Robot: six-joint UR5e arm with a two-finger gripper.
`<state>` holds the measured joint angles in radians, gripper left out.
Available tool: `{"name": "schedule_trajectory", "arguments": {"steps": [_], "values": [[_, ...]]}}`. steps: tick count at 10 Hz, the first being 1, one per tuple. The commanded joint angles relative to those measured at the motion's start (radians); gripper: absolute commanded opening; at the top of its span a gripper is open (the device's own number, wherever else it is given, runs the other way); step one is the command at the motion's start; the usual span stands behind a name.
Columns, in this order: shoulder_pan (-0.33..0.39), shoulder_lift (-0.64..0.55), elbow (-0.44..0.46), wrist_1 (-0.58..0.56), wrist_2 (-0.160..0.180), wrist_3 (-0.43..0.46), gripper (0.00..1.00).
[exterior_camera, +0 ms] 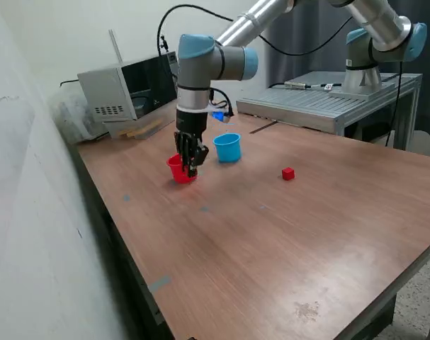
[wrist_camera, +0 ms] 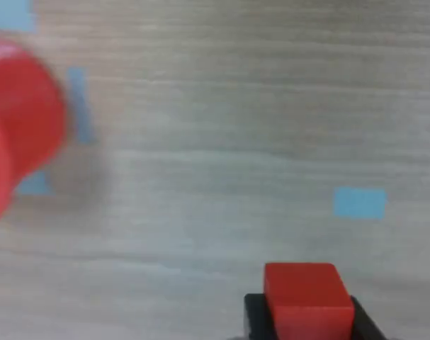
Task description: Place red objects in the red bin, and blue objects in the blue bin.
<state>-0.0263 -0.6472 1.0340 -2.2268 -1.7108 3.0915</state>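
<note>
**A:** So, in the exterior view, where do you have the gripper (exterior_camera: pixel 191 167)?

**B:** You've got it low at the red cup (exterior_camera: pixel 181 170), overlapping the rim on the side toward the exterior view's right. From here I can't tell you what the fingers hold. The light blue cup (exterior_camera: pixel 227 147) stands just beside, toward that same right, and a second red cube (exterior_camera: pixel 288 173) lies well apart on the wooden table (exterior_camera: pixel 285 241). No dark blue cubes show.

**A:** And the wrist view?

**B:** There you see it: a held red cube (wrist_camera: pixel 308 297) clamped between the dark fingers (wrist_camera: pixel 256 315), so your gripper is closed on it. The red cup (wrist_camera: pixel 20 134) sits blurred at the frame's edge, and blue tape marks (wrist_camera: pixel 360 202) dot the tabletop.

**A:** Why hold it there?

**B:** I'd judge you're carrying the cube toward the cup for a drop. The cup looks off to one side of the cube, so you probably aren't centred over the opening yet; release too soon and it may glance off the rim.
</note>
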Motion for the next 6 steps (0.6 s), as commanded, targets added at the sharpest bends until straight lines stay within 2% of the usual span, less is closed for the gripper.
{"name": "schedule_trajectory", "arguments": {"steps": [1,3,6], "values": [[-0.065,-0.037,0.014,0.030,-0.001,-0.011,0.00],[-0.148,-0.035,0.015,0.032,-0.001,-0.013,0.00],[-0.187,-0.035,0.038,0.044,-0.001,-0.027,0.00]]}}
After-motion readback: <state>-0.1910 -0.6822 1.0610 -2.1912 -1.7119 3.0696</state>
